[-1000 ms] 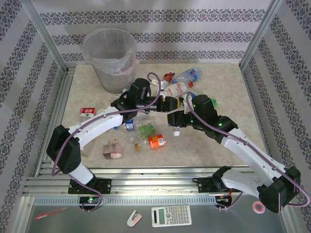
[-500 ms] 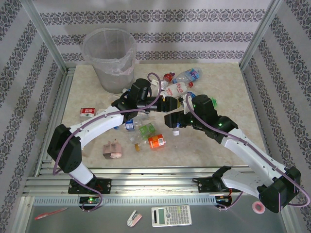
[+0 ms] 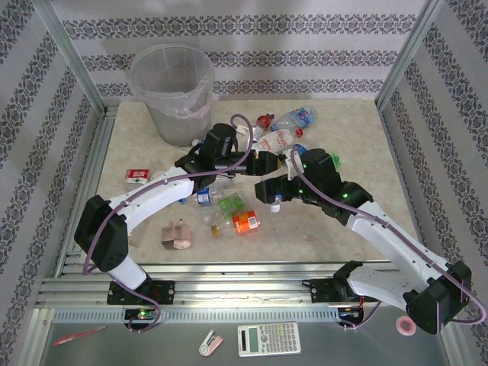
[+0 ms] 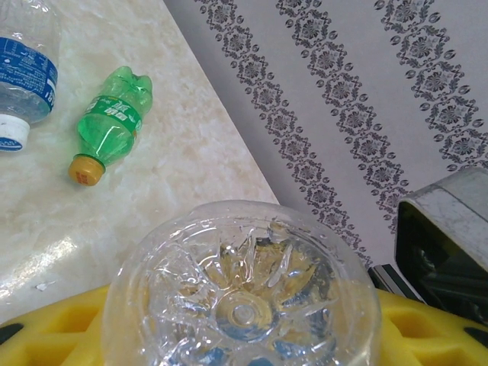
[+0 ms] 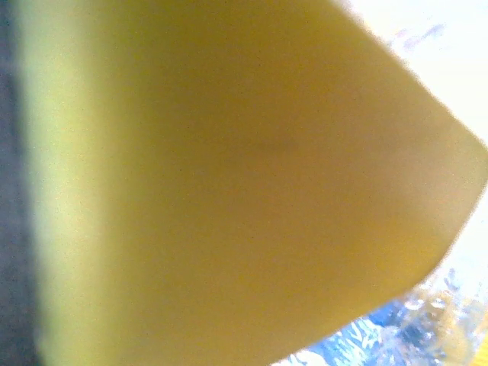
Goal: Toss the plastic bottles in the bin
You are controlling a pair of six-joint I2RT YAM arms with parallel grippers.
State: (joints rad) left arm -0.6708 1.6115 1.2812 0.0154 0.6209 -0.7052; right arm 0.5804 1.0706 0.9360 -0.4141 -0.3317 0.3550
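A tall round translucent plastic bin (image 3: pixel 171 91) stands at the far left corner of a beige marbled table (image 3: pixel 366 145). Small clear crushed plastic bottles (image 3: pixel 282 139) lie clustered mid-table, right of the bin and nearer the arms. One clear ribbed bottle (image 4: pixel 242 297) sits between the left gripper's (image 3: pixel 268 162) fingers. A pink lumpy object (image 3: pixel 177 235) lies near the front edge, left of the cluster. A grey calculator (image 3: pixel 268 338) lies on the ledge before the table.

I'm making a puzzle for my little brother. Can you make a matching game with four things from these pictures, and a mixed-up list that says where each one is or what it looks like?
Things
1. bin
2. calculator
3. green bottle
4. pink tape roll

Clues
A. lies on its side and has an orange cap
B. sits at the near right corner of the top view
C. stands upright at the far left corner of the table
D. lies keys up at the near edge, about in the middle

Pairs: 1-C, 2-D, 3-A, 4-B
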